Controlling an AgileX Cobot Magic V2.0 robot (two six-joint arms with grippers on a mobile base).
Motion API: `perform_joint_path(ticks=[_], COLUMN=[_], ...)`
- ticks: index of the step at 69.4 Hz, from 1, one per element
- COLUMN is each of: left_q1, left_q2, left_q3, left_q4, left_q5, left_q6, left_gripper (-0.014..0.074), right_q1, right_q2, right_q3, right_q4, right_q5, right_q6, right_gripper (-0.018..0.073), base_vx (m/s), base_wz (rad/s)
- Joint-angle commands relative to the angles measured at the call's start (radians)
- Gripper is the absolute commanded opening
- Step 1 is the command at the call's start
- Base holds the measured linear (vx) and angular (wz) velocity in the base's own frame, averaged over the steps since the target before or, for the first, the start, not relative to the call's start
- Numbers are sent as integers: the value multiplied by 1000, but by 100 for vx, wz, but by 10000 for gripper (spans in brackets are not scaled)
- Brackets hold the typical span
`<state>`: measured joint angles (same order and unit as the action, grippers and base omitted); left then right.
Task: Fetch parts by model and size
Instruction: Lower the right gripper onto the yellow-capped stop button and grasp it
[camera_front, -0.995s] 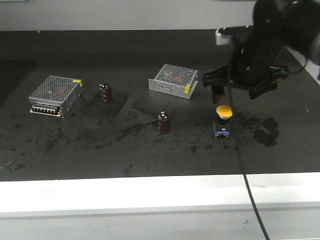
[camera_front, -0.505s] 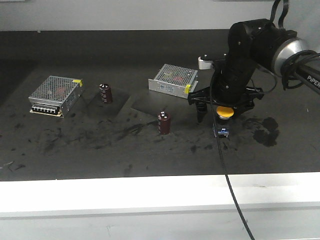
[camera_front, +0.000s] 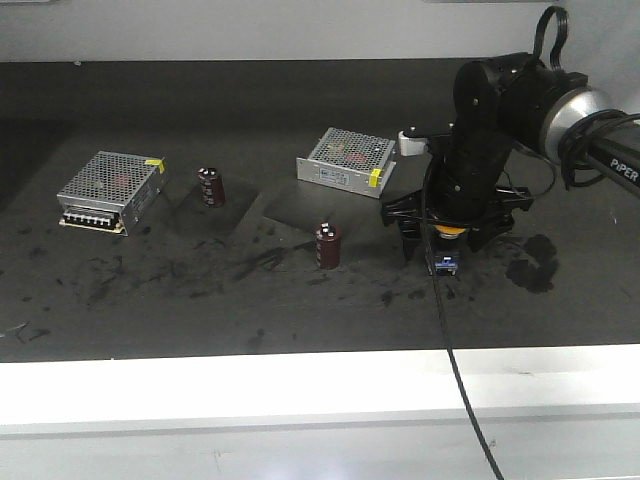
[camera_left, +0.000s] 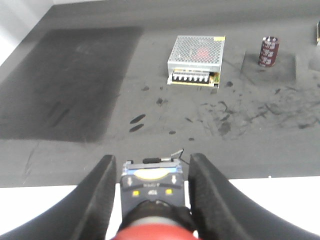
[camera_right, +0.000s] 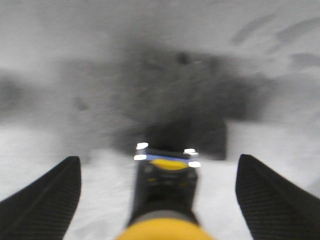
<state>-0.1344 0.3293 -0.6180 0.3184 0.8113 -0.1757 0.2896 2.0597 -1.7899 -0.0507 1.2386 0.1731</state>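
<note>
The yellow-capped push button (camera_front: 443, 264) stands upright on the black mat at the right, its blue base showing under my right arm. My right gripper (camera_front: 441, 246) is down over it and open. In the right wrist view the two fingers stand wide apart on either side of the yellow button (camera_right: 165, 182), touching nothing; my right gripper (camera_right: 159, 160) is blurred there. The red-capped push button (camera_left: 152, 192) is seen only in the left wrist view, with my left gripper (camera_left: 151, 159) shut on it above the table's white front strip. The left arm is outside the front view.
Two silver mesh boxes (camera_front: 110, 188) (camera_front: 347, 160) lie on the mat, the left one (camera_left: 196, 59) also in the left wrist view. Two dark brown cylinders (camera_front: 212, 187) (camera_front: 328, 245) stand between them, the nearer one close to the right gripper. A white ledge (camera_front: 300, 385) runs along the front.
My right arm has come down from above and behind the yellow button, and its open fingers now straddle it. The button, boxes and cylinders have stayed put.
</note>
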Motion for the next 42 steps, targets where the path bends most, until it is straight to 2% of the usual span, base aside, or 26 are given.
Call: perform_joint_path(ticks=[1, 6, 13, 27, 42], left_q1=[-1, -1, -1, -1, -1], left_q2=[10, 10, 10, 10, 10], left_q3=[-25, -25, -25, -25, -25], left_q4=[22, 22, 22, 22, 22], left_q5=[-69, -69, -69, -68, -68], left_q6=[-1, -1, -1, -1, -1], left_gripper=[-6, -6, -6, -6, -6], right_q1=[-1, -1, -1, -1, -1], right_q2=[-57, -57, -57, -57, -61], right_q3=[-22, -22, -22, -22, -22], right_q4=[-16, -13, -13, -9, -10], right_q5=[45, 45, 45, 45, 45], right_q6=[-9, -9, -9, -9, -22], right_gripper=[526, 471, 347, -17, -10], base_vx=[0, 0, 0, 0, 0], base_wz=[0, 0, 0, 0, 0])
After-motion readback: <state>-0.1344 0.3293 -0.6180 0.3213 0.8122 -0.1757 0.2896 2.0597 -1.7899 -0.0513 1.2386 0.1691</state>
